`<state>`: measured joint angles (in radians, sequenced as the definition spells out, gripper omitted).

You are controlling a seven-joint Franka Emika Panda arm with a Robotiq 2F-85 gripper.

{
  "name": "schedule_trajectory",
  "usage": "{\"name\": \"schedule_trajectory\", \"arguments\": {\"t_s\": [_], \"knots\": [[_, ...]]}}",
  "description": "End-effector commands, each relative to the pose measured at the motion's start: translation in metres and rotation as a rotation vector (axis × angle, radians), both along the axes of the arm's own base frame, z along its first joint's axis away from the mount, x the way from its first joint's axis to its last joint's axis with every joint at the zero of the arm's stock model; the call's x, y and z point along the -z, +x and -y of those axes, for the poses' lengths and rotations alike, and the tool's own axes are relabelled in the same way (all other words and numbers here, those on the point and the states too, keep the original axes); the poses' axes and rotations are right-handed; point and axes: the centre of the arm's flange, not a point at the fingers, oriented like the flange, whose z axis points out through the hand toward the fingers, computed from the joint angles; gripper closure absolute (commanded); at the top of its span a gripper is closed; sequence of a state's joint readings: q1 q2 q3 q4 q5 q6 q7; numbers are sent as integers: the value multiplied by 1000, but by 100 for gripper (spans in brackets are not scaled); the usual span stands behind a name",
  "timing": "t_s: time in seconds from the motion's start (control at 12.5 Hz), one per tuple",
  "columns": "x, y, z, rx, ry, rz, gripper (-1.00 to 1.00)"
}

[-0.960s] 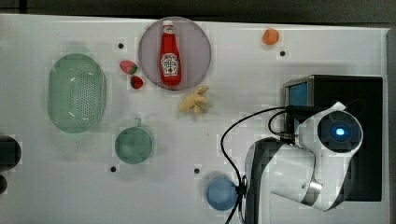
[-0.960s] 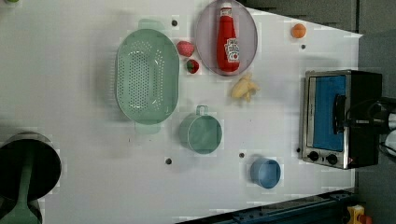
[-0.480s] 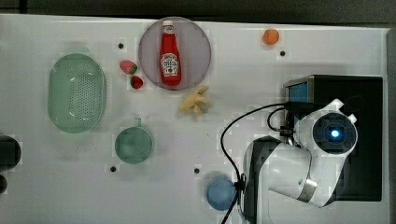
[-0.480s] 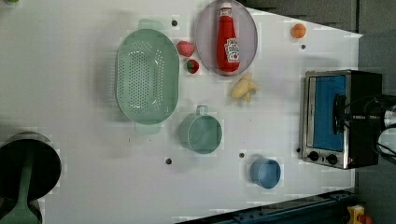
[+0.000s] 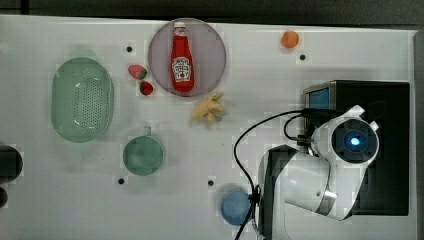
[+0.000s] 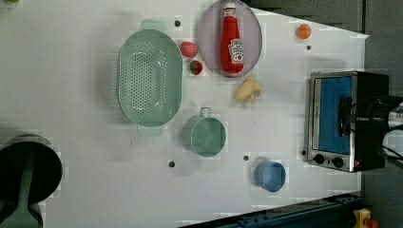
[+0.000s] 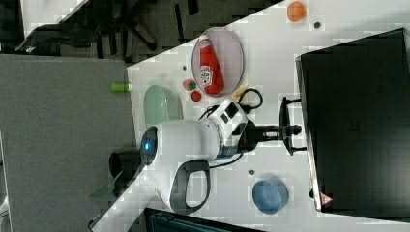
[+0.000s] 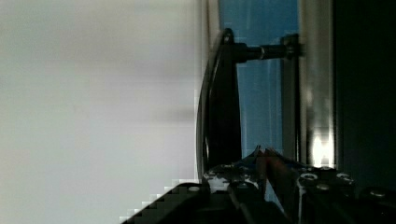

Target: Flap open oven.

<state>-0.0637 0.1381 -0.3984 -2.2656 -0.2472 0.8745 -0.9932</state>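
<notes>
The oven (image 5: 372,102) is a black box with a silver front; it stands at the top view's right. Its blue glass door (image 6: 335,118) looks closed against the frame. A black bar handle (image 7: 286,108) stands off the door on short posts. My gripper (image 7: 291,129) reaches in from the right view's left and is shut on the handle at about mid-length. In the wrist view the handle (image 8: 224,116) runs in front of the blue glass (image 8: 261,93) and ends between my fingers. From above, my white wrist (image 5: 350,142) covers the oven's front edge.
A blue cup (image 5: 236,206) sits beside my arm's base. Further off are a green mug (image 5: 143,155), a piece of ginger root, a ketchup bottle (image 5: 183,57) on a plate (image 5: 212,50), two strawberries (image 5: 137,71), a green colander (image 5: 82,99) and an orange (image 5: 289,39).
My wrist has shifted only slightly over the oven front. The door looks the same as before.
</notes>
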Motion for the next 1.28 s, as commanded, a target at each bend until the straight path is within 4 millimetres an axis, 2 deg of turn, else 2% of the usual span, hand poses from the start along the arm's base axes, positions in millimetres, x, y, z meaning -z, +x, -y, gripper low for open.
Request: {"name": "schedule_trajectory", "arguments": {"t_s": [0.08,0.4,0.56,0.88,1.28], "knots": [[22,10,-57,-78,-1,-44,65],[43,14,-105,-14,-124,-55,65],[60,17,-128,-7,-180,-62,65],[105,18,-170,-48,-282,-83,65],[163,11,-208,-56,-424,-52,65]]}}
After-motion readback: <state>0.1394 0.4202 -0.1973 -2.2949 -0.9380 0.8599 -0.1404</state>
